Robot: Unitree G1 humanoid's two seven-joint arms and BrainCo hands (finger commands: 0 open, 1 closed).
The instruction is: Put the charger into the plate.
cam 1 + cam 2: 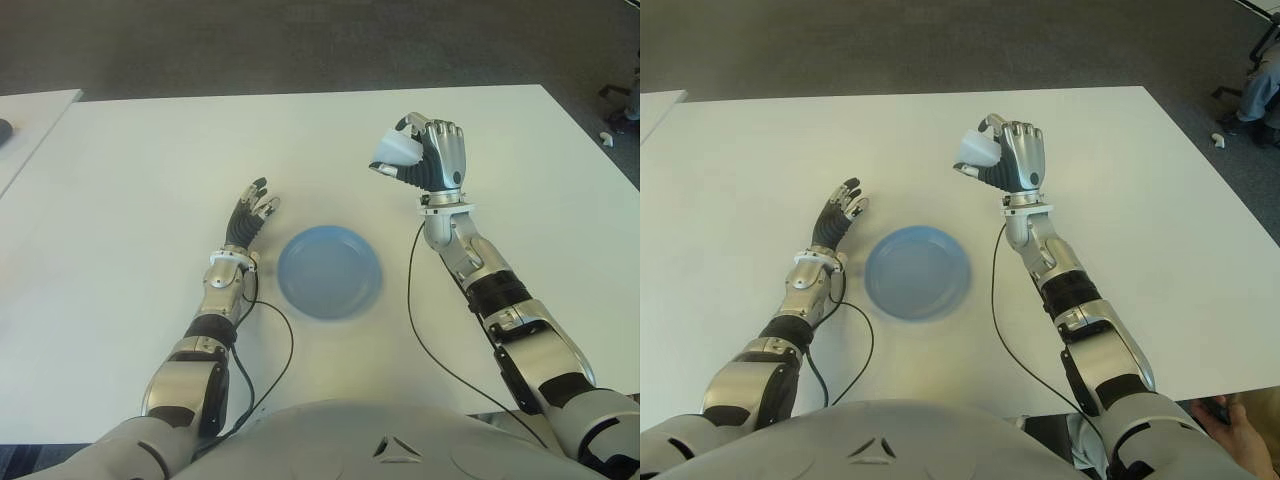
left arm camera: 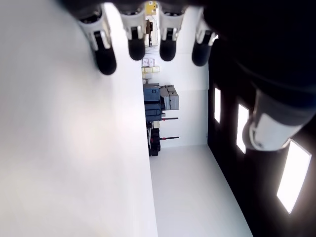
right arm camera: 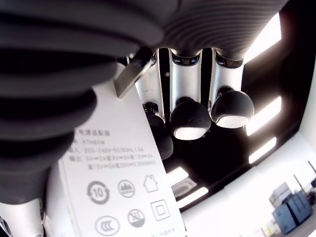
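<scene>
- Eye views: the right hand is raised over the white table, its fingers curled around the charger, a small white block with rounded corners. The charger sits at about 1 o'clock from the plate and well apart from it.
- The plate is a round, shallow, pale blue dish with a smooth matte look, and nothing lies in it.
- The left hand shows just beside the plate at its 10 o'clock, fingers loosely extended, holding nothing.
- Left wrist view: four dark, rounded fingertips hang straight and apart over the plain table; nothing is between them.
- Right wrist view: the charger's flat face carries printed rating text and symbols, and a metal prong juts out near the fingers, whose pads are dark and rubbery.
- To do the carry well, I judge the hand should swing towards 7 o'clock until the charger is over the plate's middle, lower close to the dish, and only then loosen; the hard, smooth casing could skid or bounce off the shallow rim if dropped from height.
</scene>
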